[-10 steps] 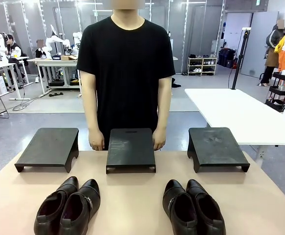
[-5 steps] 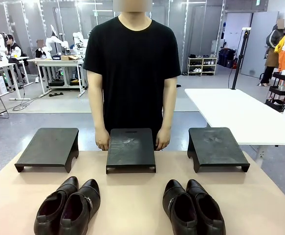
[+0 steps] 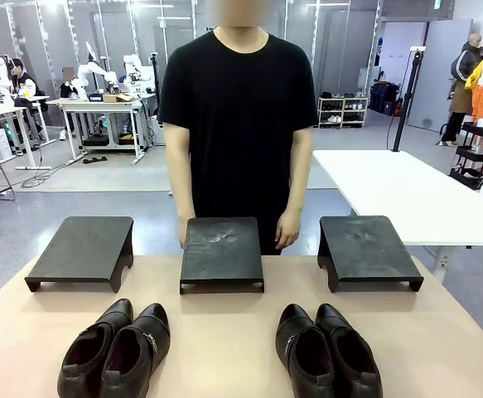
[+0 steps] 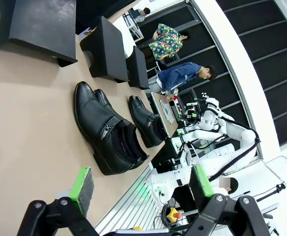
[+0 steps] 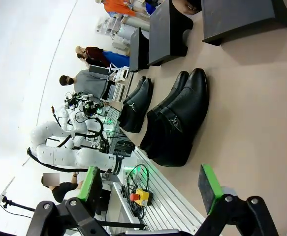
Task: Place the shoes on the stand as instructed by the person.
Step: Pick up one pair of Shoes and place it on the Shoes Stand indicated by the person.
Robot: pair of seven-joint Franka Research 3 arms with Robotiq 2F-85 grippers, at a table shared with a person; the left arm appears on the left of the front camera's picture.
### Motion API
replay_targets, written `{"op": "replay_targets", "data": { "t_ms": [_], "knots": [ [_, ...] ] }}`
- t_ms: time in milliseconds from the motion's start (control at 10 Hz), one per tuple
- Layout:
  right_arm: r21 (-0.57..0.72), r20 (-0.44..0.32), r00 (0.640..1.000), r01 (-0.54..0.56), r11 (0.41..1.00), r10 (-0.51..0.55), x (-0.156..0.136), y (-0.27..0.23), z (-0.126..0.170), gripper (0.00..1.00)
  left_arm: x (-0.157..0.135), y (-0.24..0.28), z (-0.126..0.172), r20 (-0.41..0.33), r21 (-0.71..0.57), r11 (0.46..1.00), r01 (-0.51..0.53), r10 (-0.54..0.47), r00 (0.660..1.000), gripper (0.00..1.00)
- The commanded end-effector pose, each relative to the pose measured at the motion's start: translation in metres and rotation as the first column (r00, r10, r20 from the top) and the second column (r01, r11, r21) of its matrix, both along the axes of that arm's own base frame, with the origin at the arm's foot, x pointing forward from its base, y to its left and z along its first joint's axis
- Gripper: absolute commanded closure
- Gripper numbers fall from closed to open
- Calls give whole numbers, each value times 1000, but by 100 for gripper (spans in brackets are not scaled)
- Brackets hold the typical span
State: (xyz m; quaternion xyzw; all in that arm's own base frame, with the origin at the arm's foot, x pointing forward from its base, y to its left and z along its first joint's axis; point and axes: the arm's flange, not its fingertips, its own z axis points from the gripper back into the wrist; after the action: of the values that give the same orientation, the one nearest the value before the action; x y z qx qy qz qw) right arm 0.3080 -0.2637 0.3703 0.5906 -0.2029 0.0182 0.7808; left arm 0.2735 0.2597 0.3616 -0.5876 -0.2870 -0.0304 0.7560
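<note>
Shoes [image 3: 133, 356] are lying in two pairs at the near edge of the table [image 3: 224, 332], none lifted yet. The person [image 3: 237, 108] is standing behind the middle stand [image 3: 222, 253], giving no clear pointing cue. Left gripper [image 4: 142, 183] and right gripper [image 5: 150, 186] are hovering wide open, empty; the next move is probably needing a signalled stand. Heels are running off the front view's bottom edge.

The front view looks across the desk [image 3: 224, 332] at the person [image 3: 237, 124]; the wrist views, rolled sideways, look low past the left claw [image 4: 142, 183] and right claw [image 5: 149, 182]. All share the shoes [image 3: 117, 352] and stands [image 3: 222, 253].
</note>
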Motion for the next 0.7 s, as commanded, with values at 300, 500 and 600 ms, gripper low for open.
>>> {"op": "replay_targets", "data": {
  "t_ms": [300,500,600],
  "knots": [
    [-2,-3,1000,-6,1000,6,-1,0,0,0,-2,2,0,4,-2,1000,-3,3,1000,0],
    [-2,-3,1000,-6,1000,6,-1,0,0,0,-2,2,0,4,-2,1000,-3,3,1000,0],
    [-2,-3,1000,-6,1000,6,-1,0,0,0,-2,2,0,4,-2,1000,-3,3,1000,0]
  ]
}}
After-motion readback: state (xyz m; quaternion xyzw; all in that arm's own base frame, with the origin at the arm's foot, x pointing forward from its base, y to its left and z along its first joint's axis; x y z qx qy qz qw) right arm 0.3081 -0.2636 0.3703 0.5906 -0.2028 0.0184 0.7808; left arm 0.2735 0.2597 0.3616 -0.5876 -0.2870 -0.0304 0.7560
